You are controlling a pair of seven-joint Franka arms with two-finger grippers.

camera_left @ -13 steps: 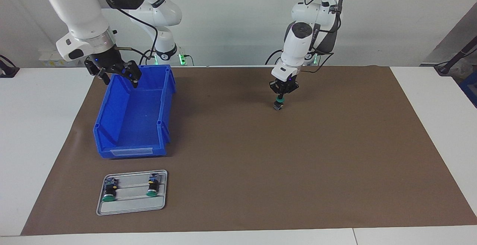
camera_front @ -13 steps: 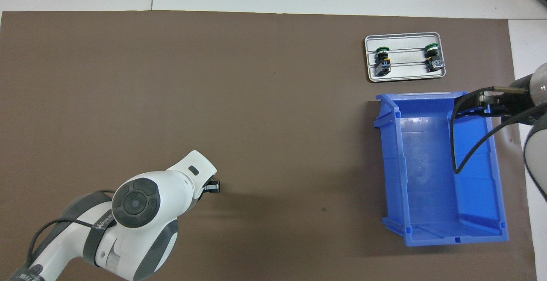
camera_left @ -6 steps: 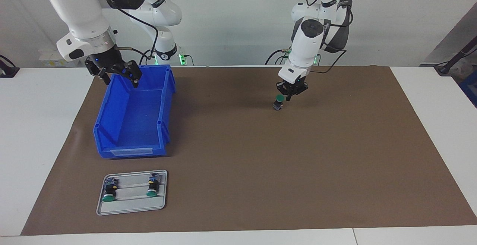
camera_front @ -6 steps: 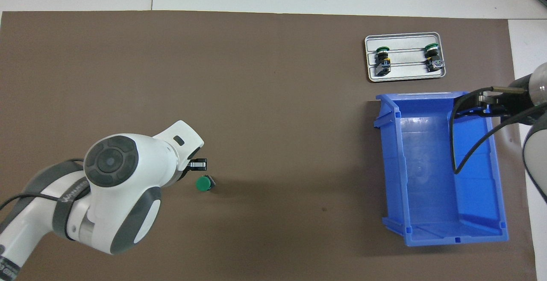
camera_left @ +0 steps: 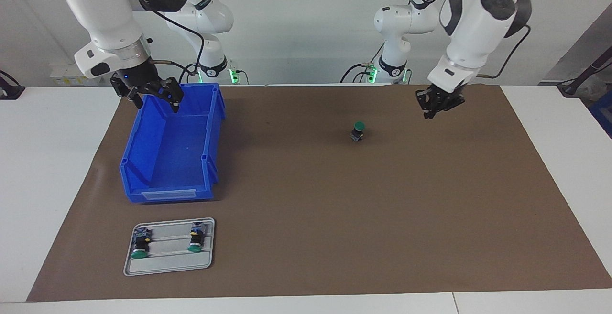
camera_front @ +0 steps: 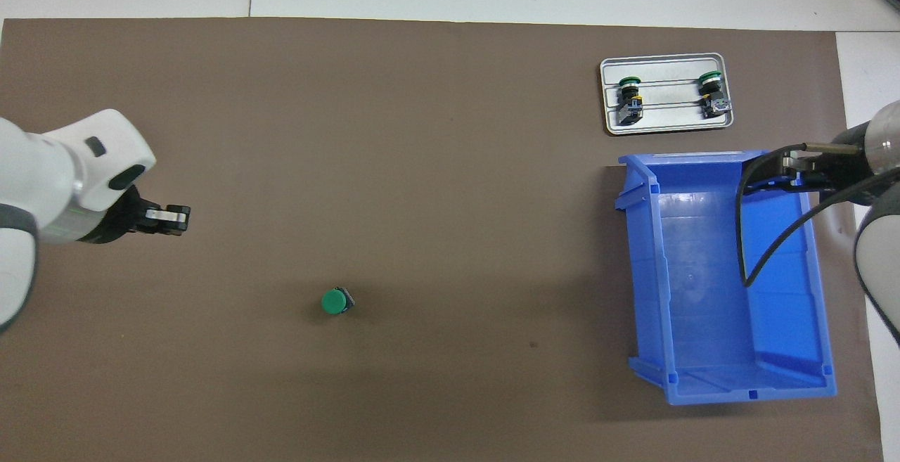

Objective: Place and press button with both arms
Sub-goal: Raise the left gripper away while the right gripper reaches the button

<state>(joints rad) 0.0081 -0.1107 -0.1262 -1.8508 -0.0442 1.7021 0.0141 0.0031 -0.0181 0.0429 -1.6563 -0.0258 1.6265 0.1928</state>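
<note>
A green-capped button [camera_left: 357, 131] stands upright, cap up, on the brown mat, apart from both grippers; it also shows in the overhead view [camera_front: 335, 302]. My left gripper [camera_left: 436, 107] is nearly shut and empty, raised over the mat toward the left arm's end of the table, well clear of the button; it also shows in the overhead view [camera_front: 171, 217]. My right gripper [camera_left: 153, 98] is open and empty and waits over the blue bin's [camera_left: 167, 193] end nearest the tray; it also shows in the overhead view [camera_front: 789, 172].
A grey tray [camera_left: 168, 267] farther from the robots than the bin holds two more green-capped buttons [camera_left: 139, 246] [camera_left: 195, 241] lying on their sides. The tray [camera_front: 668, 126] and bin [camera_front: 724, 386] also show in the overhead view. A brown mat [camera_left: 334, 218] covers the table.
My left gripper let go of the button, which now stands on the mat, then rose and swung away toward the left arm's end of the table. The right arm has barely moved.
</note>
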